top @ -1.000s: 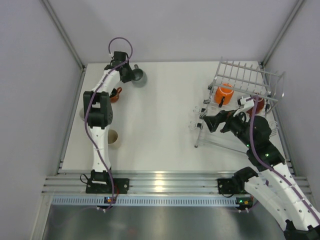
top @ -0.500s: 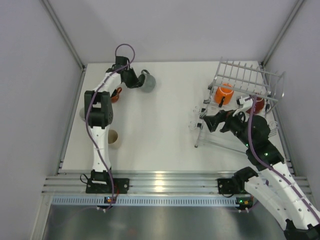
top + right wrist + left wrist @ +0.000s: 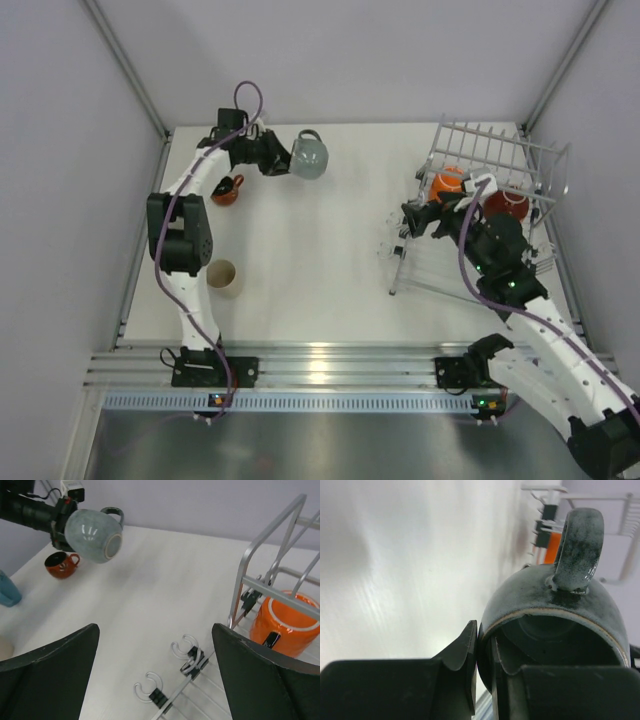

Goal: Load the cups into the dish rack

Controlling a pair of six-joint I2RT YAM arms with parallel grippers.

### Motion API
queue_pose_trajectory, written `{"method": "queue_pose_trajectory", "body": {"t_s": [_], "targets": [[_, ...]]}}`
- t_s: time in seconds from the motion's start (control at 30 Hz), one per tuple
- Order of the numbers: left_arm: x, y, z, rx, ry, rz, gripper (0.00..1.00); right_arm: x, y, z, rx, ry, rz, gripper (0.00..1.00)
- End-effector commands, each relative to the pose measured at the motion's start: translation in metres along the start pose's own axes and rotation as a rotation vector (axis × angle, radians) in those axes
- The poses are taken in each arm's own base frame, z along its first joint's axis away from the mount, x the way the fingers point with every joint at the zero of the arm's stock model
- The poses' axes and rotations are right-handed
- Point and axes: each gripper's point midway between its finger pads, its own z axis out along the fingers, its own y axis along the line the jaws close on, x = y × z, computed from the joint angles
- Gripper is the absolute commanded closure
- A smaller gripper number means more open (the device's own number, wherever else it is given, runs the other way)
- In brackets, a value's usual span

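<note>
Cream cup [image 3: 222,277]: nearest to the arm bases, upright on the left side of the table [image 3: 320,250]; not loaded.
Right gripper [image 3: 155,630]: its jaws stand wide and hold nothing; it hovers over the table just in front of the dish rack's left end.
Light blue cup [image 3: 7,591]: on the table at the left; not loaded.
Dish rack [image 3: 520,160]: on the right side of the table, with two cups inside, the dark red cup [image 3: 508,205] and the bright orange cup [image 3: 447,184].
Squat orange-red cup [image 3: 227,190]: on the table at the far left, beside the left arm; not loaded.
Left gripper [image 3: 482,652]: closed narrow on the wall of the grey cup, one finger inside the mouth and one outside.
Grey cup [image 3: 309,156]: lifted and turned on its side near the far edge, well apart from the rack.
Progress: you have two of six cups in the rack, one in the air and three on the table; I judge about one third done.
Left wrist view: only here you see how the fingers pinch the rim.
Right wrist view: only here you see the light blue cup, and the grey cup's base turned toward the rack side.
Top view: only here you see the dark red cup; the left arm hides the light blue one.
</note>
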Motion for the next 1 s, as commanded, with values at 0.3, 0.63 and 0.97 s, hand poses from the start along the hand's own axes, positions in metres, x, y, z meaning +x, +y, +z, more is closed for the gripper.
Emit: {"method": "queue_pose_trajectory", "body": {"t_s": [0.3, 0.63, 0.97], "targets": [[0.110, -0.133, -0.100, 0.383, 0.181, 0.153, 1.00, -0.069, 0.004, 0.033, -0.019, -0.526, -0.843, 0.08], [0.215, -0.166, -0.127, 0.467, 0.303, 0.295, 1.00, -0.064, 0.068, -0.007, -0.343, -0.685, -1.115, 0.30], [0.278, -0.154, -0.124, 0.445, 0.429, 0.255, 1.00, -0.011, 0.112, -0.024, -0.409, -0.580, -1.357, 0.34]]}}
